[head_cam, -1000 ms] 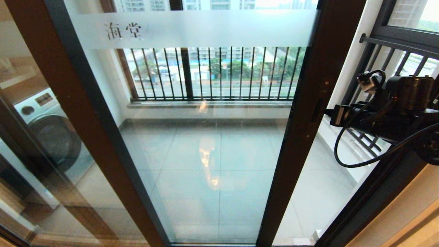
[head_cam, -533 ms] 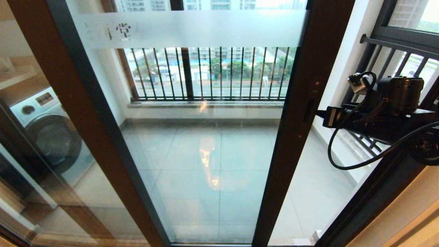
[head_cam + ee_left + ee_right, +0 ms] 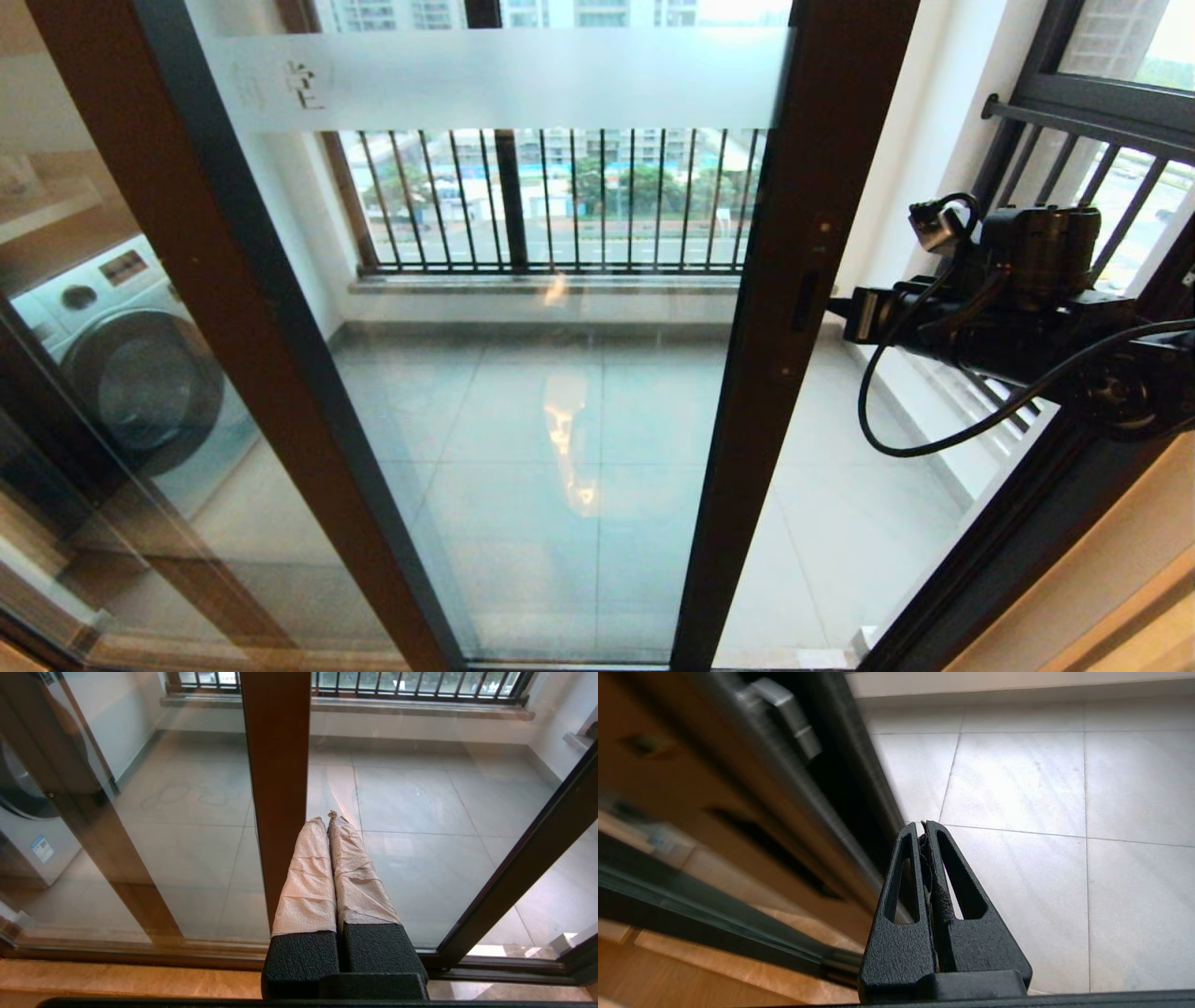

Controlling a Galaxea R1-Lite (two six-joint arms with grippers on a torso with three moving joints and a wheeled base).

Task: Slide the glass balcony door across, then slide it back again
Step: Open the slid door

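slid further left, glass balcony door point(image 3: 560, 373) pushed by clenched right gripper point(image 3: 840, 308) at its stile; could slip off the edge.

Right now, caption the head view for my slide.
Right gripper, shut, against the glass balcony door stile at its lock plate, door partway open.

You are looking at the glass balcony door point(image 3: 560, 373), a tall clear pane held in a dark brown frame. A frosted white band point(image 3: 504, 79) runs across near its top, with dark Chinese characters at the band's left end, partly covered by the overlapping frame. On the right-hand stile point(image 3: 794, 308) you can see a small dark lock plate point(image 3: 805, 301). The door stands upright in its track, part-way across, with an open gap to its right showing the tiled balcony floor.
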